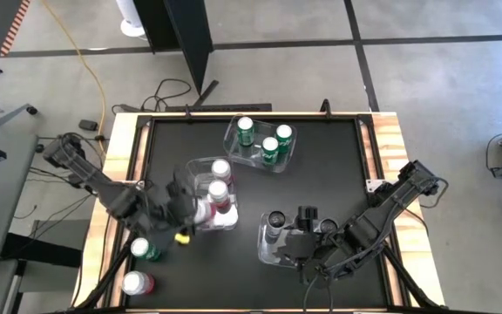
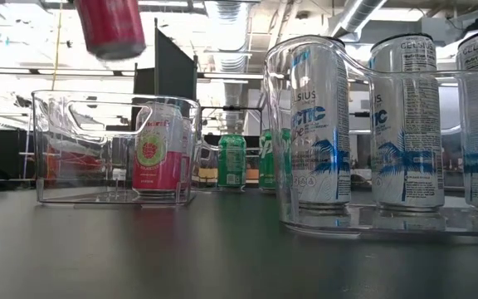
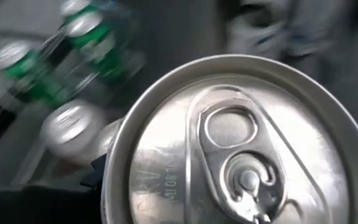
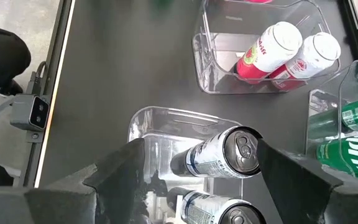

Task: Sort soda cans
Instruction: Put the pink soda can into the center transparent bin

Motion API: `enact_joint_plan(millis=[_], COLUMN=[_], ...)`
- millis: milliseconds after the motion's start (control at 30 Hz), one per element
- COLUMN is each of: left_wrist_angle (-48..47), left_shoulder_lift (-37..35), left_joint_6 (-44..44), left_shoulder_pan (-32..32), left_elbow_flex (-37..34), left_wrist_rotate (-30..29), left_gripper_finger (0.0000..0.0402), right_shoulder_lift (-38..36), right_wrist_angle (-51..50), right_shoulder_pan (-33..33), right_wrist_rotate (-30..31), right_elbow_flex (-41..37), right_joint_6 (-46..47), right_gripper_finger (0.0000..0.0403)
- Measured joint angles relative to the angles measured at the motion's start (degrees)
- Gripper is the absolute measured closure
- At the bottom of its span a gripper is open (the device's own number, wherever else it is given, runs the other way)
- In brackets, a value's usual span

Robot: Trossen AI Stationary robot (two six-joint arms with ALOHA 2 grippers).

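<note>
The left jaws (image 1: 200,212) hold a red can (image 2: 110,26) up in the air, over the near end of the middle bin (image 1: 200,166). The wrist view on that arm looks right down on the can's silver top (image 3: 238,146), which fills most of the picture. In the low view the can hangs high above the worktop (image 1: 321,196), well clear of the bin's rim. Two more red cans (image 1: 219,189) stand inside that bin. A third red can (image 1: 136,283) stands alone at the near left corner of the worktop, and a green can (image 1: 144,250) stands close to it. Three green cans (image 1: 269,148) stand in the far bin (image 1: 231,133). The right jaws (image 4: 197,165) stand wide open and hold nothing. They hover over the near bin (image 4: 166,118), with one white can (image 4: 219,155) right between them but not touching. A second white can (image 4: 213,210) stands next to it in the same bin. The low view shows three white cans (image 2: 403,120) standing side by side in this bin.
</note>
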Motion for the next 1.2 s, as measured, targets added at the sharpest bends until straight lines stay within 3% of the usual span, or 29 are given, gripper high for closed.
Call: enact_joint_plan(millis=[200,400,733,1200], left_wrist_angle=[-10.1,-11.52,-2.57,14.96], left_shoulder_lift=[-2.35,-2.11,-2.04,-1.98], left_joint_6=[-3.92,-3.58,-1.79,-0.24], left_shoulder_pan=[9.04,17.91,27.75,33.63], left_elbow_flex=[-0.01,-0.72,-10.69,-23.86], left_wrist_rotate=[-0.07,-0.07,5.22,11.83], left_gripper_finger=[0.0109,0.0109,0.0109,0.0109], right_shoulder_lift=[0.0,0.0,0.0,0.0], right_wrist_angle=[-0.01,0.0,0.04,0.0], right_shoulder_pan=[0.0,0.41,3.16,4.15], right_wrist_rotate=[0.0,0.0,0.04,1.47], right_elbow_flex=[0.0,0.0,0.0,0.0], right_joint_6=[-0.29,-1.55,-2.83,-2.83], right_gripper_finger=[0.0077,0.0077,0.0077,0.0077])
